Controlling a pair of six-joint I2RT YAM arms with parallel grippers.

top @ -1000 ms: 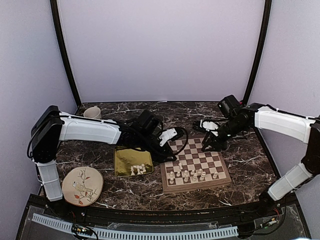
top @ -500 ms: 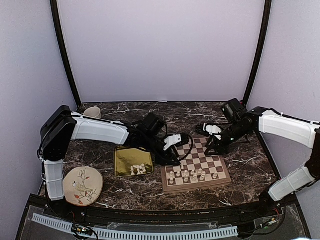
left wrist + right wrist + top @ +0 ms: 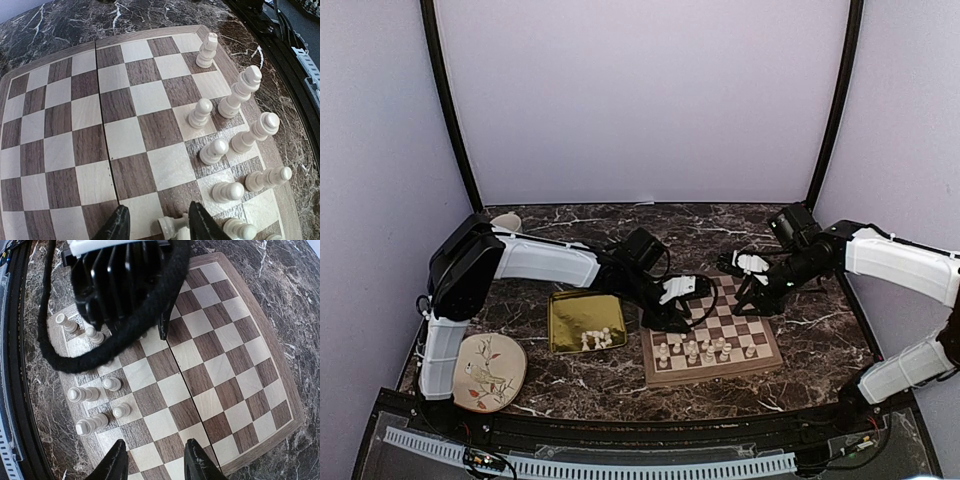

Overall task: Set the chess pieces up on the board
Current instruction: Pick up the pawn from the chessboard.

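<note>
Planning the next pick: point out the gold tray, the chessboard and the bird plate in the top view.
gold tray (image 3: 570,312), top view, bare far-left part of its floor.
chessboard (image 3: 745,322), top view, bare squares right of centre.
bird plate (image 3: 460,372), top view, plain left part.

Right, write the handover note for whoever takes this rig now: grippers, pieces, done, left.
Left gripper: open, low at the left edge of the board, one chess piece between its fingers, not clearly gripped.
Right gripper: open, empty, above the board's far side.
Pieces: a group stands on the board's near rows; a small cluster lies on the gold tray.
Done: near rows partly filled.
Left: bring the tray cluster over and fill the gaps.
</note>
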